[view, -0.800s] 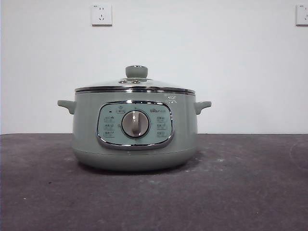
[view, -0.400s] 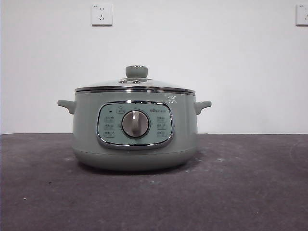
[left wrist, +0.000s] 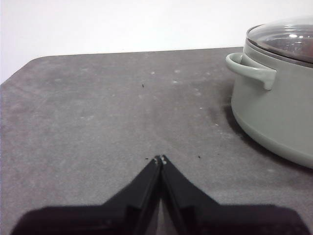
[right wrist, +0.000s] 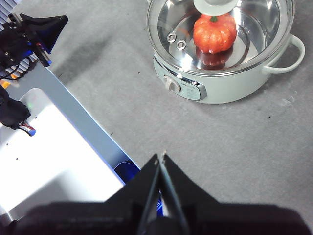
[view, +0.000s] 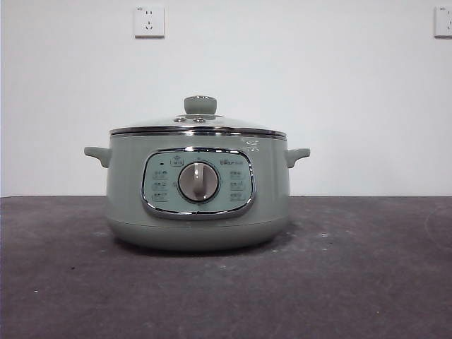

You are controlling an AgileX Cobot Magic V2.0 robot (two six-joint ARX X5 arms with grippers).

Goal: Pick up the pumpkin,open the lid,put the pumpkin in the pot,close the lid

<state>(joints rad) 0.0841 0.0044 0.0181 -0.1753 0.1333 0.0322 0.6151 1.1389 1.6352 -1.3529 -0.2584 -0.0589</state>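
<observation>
You'll see nothing has shifted since a second ago: the pumpkin [right wrist: 214,33] sits inside the pot [view: 198,191] under the lid [view: 198,123], well ahead of your right gripper [right wrist: 161,155]. Both it and the left gripper [left wrist: 160,158] are pressed together, empty, over the counter [left wrist: 107,112]
</observation>
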